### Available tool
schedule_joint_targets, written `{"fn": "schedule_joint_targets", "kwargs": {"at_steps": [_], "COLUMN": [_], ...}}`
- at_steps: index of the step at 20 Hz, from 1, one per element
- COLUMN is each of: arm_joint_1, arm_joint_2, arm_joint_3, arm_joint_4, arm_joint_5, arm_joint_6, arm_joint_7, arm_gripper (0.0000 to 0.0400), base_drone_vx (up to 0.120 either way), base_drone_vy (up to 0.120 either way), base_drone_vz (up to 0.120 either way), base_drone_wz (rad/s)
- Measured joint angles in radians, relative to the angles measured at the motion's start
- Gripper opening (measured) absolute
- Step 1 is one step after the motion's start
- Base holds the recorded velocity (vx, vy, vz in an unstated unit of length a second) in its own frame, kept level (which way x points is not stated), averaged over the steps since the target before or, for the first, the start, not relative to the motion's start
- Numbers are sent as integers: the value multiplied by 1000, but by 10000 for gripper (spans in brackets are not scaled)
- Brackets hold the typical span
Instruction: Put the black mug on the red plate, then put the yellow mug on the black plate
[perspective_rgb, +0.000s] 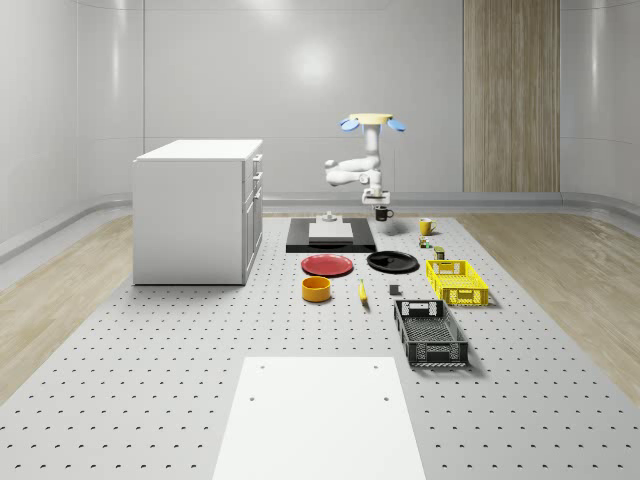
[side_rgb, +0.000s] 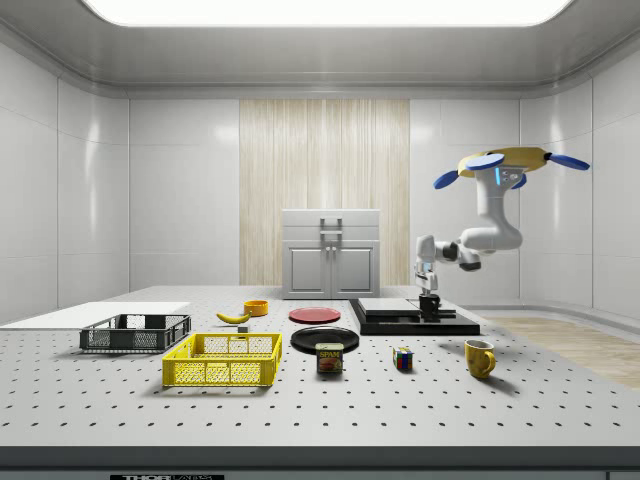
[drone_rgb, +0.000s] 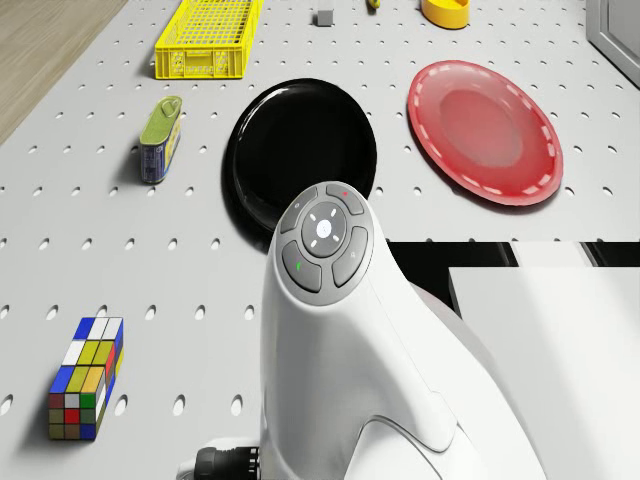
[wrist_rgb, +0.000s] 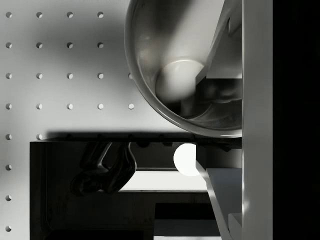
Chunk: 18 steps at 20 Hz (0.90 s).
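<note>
The black mug (perspective_rgb: 384, 213) hangs in the air with my gripper (perspective_rgb: 380, 204) shut on its rim. It is held over the far right edge of the black platform (perspective_rgb: 330, 238). In the side view the mug (side_rgb: 430, 305) is just above the platform (side_rgb: 410, 320), under the gripper (side_rgb: 430, 293). The wrist view looks down into the mug (wrist_rgb: 175, 75), with one finger (wrist_rgb: 256, 100) against its wall. The drone (perspective_rgb: 372, 122) hovers above and behind the platform. The red plate (perspective_rgb: 328, 265) and black plate (perspective_rgb: 393, 262) lie in front of the platform. The yellow mug (perspective_rgb: 426, 226) stands to the right.
A white cabinet (perspective_rgb: 198, 210) stands at the whole-scene view's left. An orange bowl (perspective_rgb: 316, 289), banana (perspective_rgb: 362, 291), yellow basket (perspective_rgb: 457, 282) and black basket (perspective_rgb: 430, 333) lie nearer the front. A can (drone_rgb: 160, 140) and Rubik's cube (drone_rgb: 85, 378) sit near the black plate (drone_rgb: 300, 150).
</note>
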Motion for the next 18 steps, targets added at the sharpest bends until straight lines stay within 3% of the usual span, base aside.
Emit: {"fn": "schedule_joint_targets", "kwargs": {"at_steps": [18], "arm_joint_1": [-14], "arm_joint_2": [-49], "arm_joint_3": [16], "arm_joint_4": [2], "arm_joint_5": [29], "arm_joint_6": [43], "arm_joint_7": [13], "arm_gripper": [110], "base_drone_vx": [120], "base_drone_vy": [-120], "base_drone_vz": [9], "base_drone_wz": [0]}}
